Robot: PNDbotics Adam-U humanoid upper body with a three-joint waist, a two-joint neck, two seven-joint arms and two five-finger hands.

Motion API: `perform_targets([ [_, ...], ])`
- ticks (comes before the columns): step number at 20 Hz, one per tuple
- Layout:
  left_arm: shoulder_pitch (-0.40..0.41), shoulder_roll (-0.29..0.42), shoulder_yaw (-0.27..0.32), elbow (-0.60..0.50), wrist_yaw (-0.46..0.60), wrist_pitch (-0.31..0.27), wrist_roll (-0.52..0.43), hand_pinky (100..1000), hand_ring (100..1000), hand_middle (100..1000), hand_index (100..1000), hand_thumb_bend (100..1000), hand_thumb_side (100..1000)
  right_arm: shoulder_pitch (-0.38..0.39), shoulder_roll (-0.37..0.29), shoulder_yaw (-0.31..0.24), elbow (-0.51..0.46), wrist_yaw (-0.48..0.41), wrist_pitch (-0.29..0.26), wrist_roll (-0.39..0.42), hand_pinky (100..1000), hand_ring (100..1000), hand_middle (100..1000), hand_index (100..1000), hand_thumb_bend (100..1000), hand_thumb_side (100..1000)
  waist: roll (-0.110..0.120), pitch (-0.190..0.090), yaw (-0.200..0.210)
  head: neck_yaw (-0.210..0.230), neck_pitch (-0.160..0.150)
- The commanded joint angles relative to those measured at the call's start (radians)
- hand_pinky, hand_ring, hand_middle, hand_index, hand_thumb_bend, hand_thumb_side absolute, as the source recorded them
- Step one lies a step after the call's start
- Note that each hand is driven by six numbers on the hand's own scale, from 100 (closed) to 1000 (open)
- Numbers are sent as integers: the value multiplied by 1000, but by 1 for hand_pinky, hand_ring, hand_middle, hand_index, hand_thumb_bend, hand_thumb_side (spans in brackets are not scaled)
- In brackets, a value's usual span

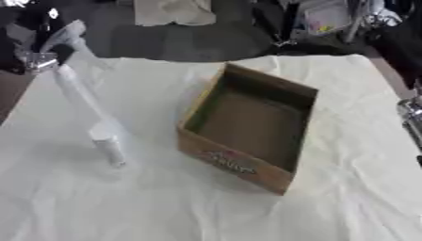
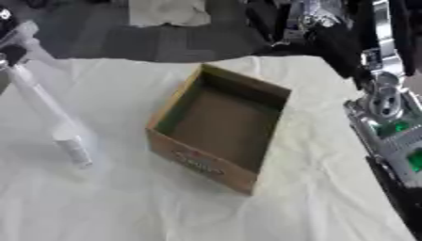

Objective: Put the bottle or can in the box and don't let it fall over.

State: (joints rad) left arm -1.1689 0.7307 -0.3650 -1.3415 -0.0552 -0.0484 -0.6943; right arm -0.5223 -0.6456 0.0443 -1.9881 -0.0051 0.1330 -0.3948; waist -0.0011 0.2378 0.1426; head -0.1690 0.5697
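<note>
An open brown cardboard box [image 1: 247,123] with a printed front wall sits mid-table, and nothing shows inside it. A white bottle [image 1: 109,148] is held up left of the box, leaning slightly, about a hand's width from the box wall. The bottle's long clear plastic body runs up to the upper left. There my left arm and hand [image 1: 45,49] show as a black and silver blur, holding the bottle by its upper end. My right arm [image 2: 383,101], silver with green parts, runs down the right edge, clear of the box; its hand is not distinct.
A cream cloth [image 1: 165,207] covers the table, wrinkled in front. The table's far edge lies just behind the box, with dark floor and clutter [image 1: 329,21] beyond. A light cloth [image 1: 173,12] lies on the floor at the back.
</note>
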Motion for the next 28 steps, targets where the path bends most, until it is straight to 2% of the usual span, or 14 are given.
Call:
perform_targets([
  [1, -33, 17, 20, -17, 2, 5, 5, 569, 318, 397, 452, 100, 206, -10, -12, -9, -12, -3, 0, 1, 912, 755, 725, 756, 100, 461, 5, -30, -3, -1, 5],
  [9, -60, -1, 22, -25, 8, 10, 13, 569, 314, 393, 448, 100, 204, -12, -11, -8, -12, -5, -4, 1, 911, 755, 725, 756, 100, 457, 6, -36, -9, -6, 13],
  [13, -96, -28, 24, -38, 22, 13, 16, 571, 312, 392, 448, 100, 208, -17, -8, -6, -12, 5, -15, 1, 910, 756, 725, 757, 100, 443, 4, -45, -11, -3, 27],
  [18, -128, -51, 40, -51, 41, 24, 33, 574, 311, 392, 448, 100, 210, -22, 0, -4, -12, 3, -13, 3, 910, 756, 725, 757, 100, 441, 1, -53, -15, 1, 72],
  [21, -139, -54, 52, -48, 40, 29, 47, 574, 310, 391, 447, 100, 210, -23, 1, -6, -12, 0, -12, 1, 909, 755, 725, 757, 100, 440, 0, -55, -15, 2, 86],
  [28, -180, -66, 79, -16, 27, 26, 66, 573, 308, 390, 446, 100, 200, -27, 0, -6, -12, 0, -10, -4, 908, 754, 723, 756, 100, 438, -6, -53, -9, -1, 83],
])
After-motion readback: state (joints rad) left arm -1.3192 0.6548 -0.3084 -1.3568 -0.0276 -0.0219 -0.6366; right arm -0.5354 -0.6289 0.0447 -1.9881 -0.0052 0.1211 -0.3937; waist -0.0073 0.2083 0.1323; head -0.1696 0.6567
